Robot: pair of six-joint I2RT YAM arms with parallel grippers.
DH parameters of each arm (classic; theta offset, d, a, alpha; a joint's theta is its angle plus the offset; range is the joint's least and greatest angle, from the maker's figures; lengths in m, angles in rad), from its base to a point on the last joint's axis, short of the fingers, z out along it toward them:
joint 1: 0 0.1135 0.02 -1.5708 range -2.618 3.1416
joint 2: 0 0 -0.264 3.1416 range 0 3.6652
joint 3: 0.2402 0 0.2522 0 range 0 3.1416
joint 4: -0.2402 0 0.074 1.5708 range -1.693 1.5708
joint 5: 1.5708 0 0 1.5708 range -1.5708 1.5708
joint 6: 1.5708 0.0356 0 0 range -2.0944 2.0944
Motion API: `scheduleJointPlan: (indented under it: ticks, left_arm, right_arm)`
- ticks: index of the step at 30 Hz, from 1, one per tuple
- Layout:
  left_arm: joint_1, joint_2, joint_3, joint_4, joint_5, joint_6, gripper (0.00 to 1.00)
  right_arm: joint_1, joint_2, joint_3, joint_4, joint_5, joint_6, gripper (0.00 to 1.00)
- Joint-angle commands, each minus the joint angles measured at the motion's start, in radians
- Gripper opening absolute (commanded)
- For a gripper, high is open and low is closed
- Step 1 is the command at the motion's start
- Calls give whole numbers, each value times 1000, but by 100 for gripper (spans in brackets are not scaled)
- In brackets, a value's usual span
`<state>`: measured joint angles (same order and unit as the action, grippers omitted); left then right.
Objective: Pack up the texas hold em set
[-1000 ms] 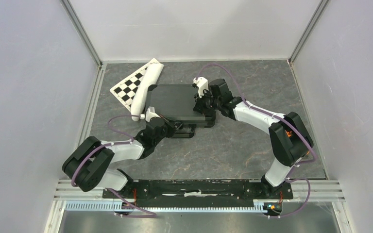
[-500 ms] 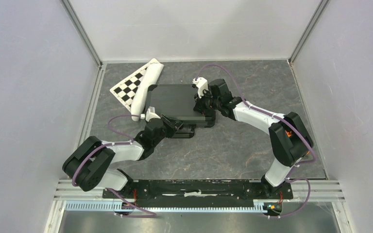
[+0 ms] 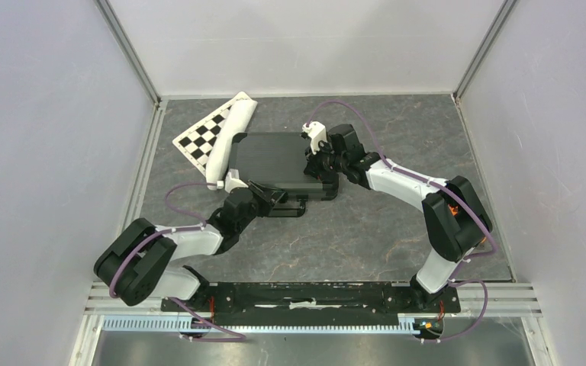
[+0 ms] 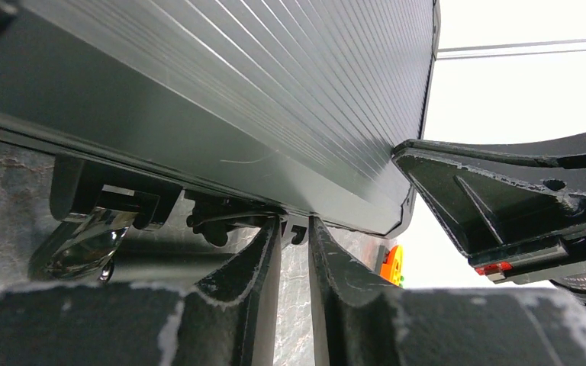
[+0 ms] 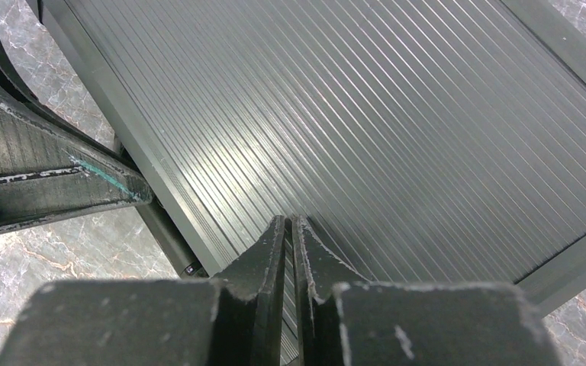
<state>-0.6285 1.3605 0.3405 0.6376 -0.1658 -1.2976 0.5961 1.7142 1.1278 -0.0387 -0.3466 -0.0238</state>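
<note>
Top external view showed the closed black poker case point(image 3: 275, 156) flat on the worktop point(image 3: 366, 229), the near-shut, empty right claw point(image 3: 317, 163) on its ribbed lid and the left claw point(image 3: 278, 194), slightly parted and empty, at the front latch point(image 4: 84, 244), which likely needed snapping down next.

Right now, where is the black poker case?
In the top view the closed black case lies mid-table, beside the white roll and checkered board on its left, the left gripper at its near edge, the right gripper over its right end.
</note>
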Motion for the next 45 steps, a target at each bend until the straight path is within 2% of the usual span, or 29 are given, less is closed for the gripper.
scheduleJointPlan:
  ticks: [1,5,11,17,20,25,37,41,45]
  left_arm:
    - [24,-18,-24,11,-98,-15,26]
    - [24,-8,-17,10,-93,-6,26]
    - [24,3,-9,15,-78,1,26]
    - [24,-22,-15,-10,-71,6,24]
    - [23,-51,-17,-46,-73,7,23]
    - [23,-84,-21,-85,-63,10,23]
    - [23,-66,-37,-46,-45,3,22]
    - [23,-108,-41,-107,-53,7,21]
    - [19,-107,-40,-111,-27,1,15]
  right_arm:
    - [26,19,-32,-151,-51,4,12]
    - [34,17,-20,-156,-70,-5,16]
    - [71,16,-14,-175,-108,-52,39]
    - [83,22,-13,-194,-117,-89,55]
    - [99,40,8,-224,-93,-122,58]
    - [150,55,14,-215,34,-128,65]
    - [223,91,7,-172,246,-128,69]
    - [238,110,11,-173,289,-133,71]
    - [249,127,19,-180,331,-140,70]
